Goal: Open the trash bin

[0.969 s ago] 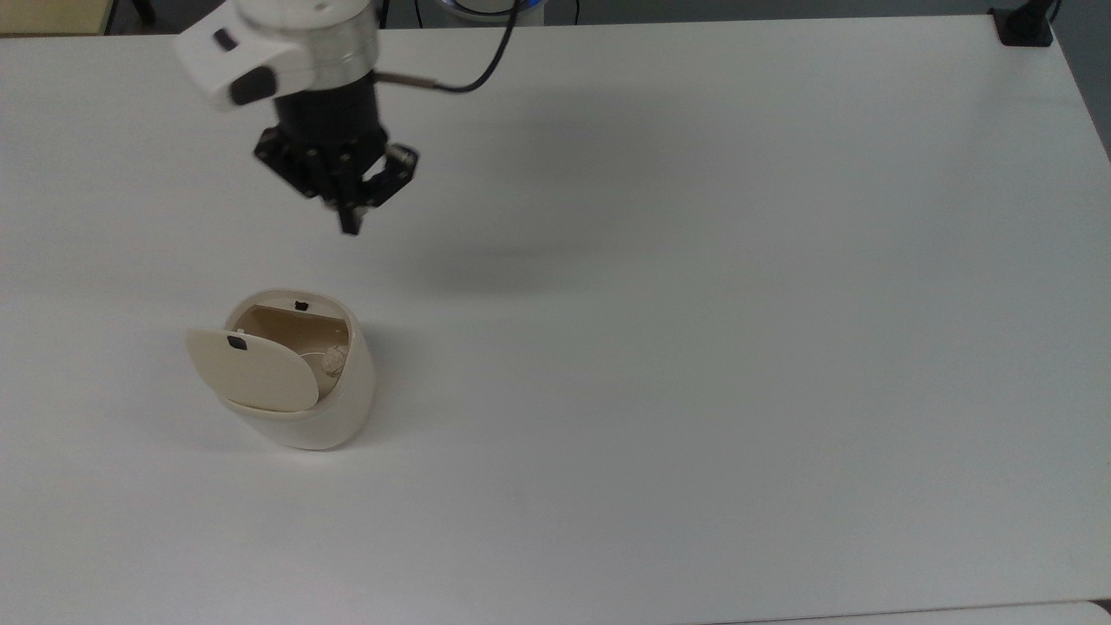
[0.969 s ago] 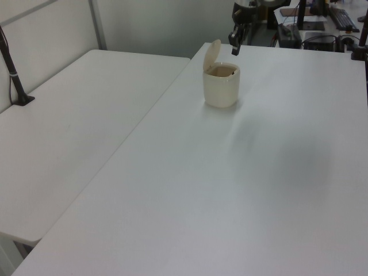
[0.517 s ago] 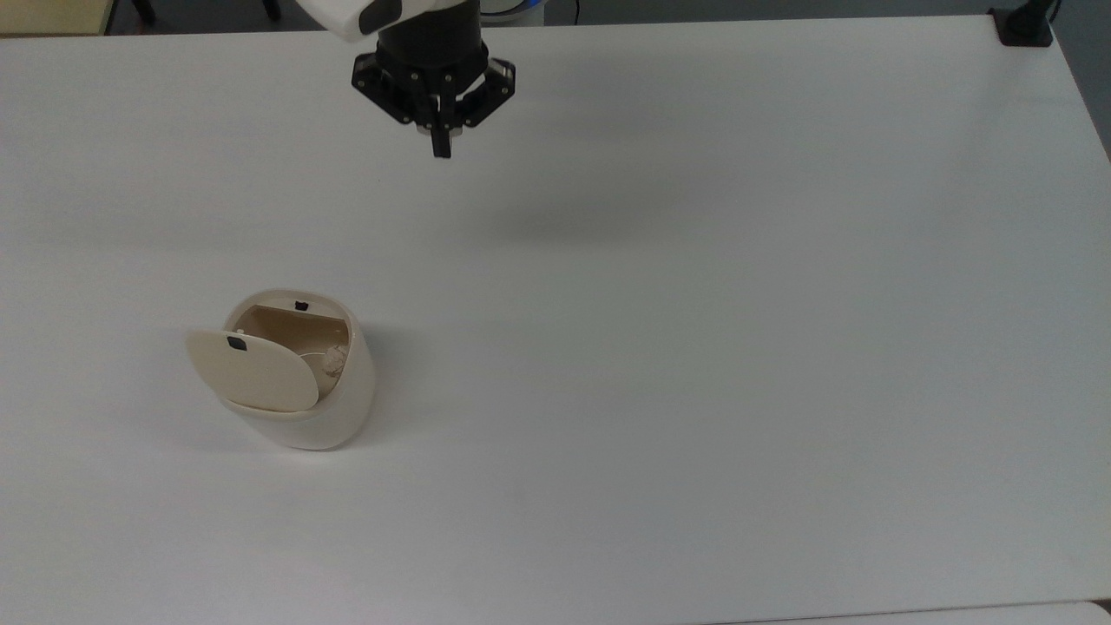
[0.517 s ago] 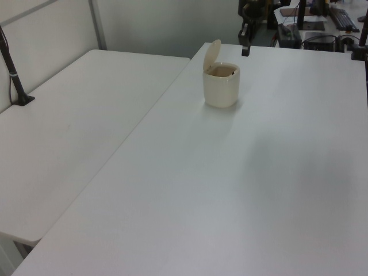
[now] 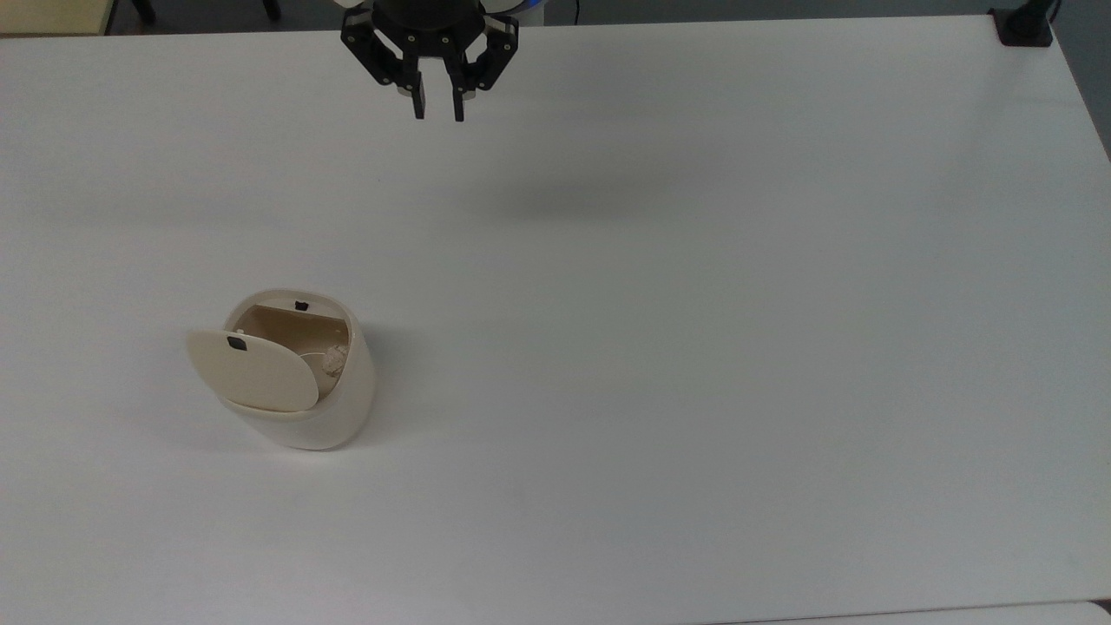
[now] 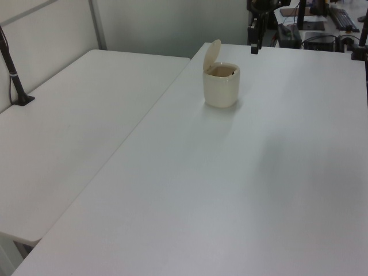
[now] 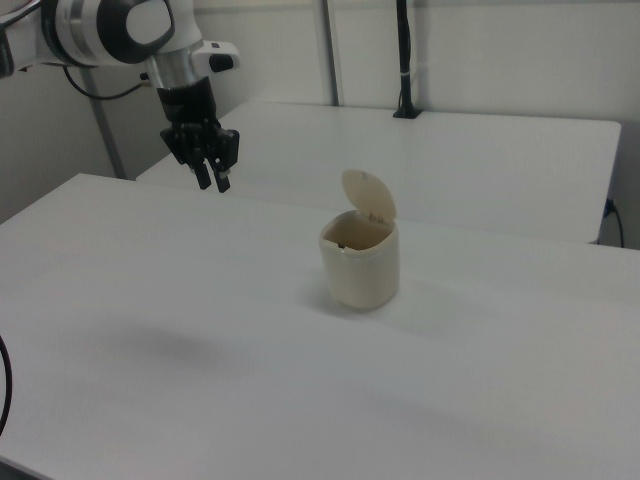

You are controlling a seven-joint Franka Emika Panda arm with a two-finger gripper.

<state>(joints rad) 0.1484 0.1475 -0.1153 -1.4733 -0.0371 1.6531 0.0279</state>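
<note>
Cream-beige trash bin [image 5: 334, 408] with black latch [image 5: 235, 342]; black gripper [image 5: 439, 114]; white table [image 5: 694, 304].

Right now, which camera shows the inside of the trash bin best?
The top view: it looks down into the trash bin past the raised lid. The left view and right view show mostly its outer wall and upright lid.
</note>
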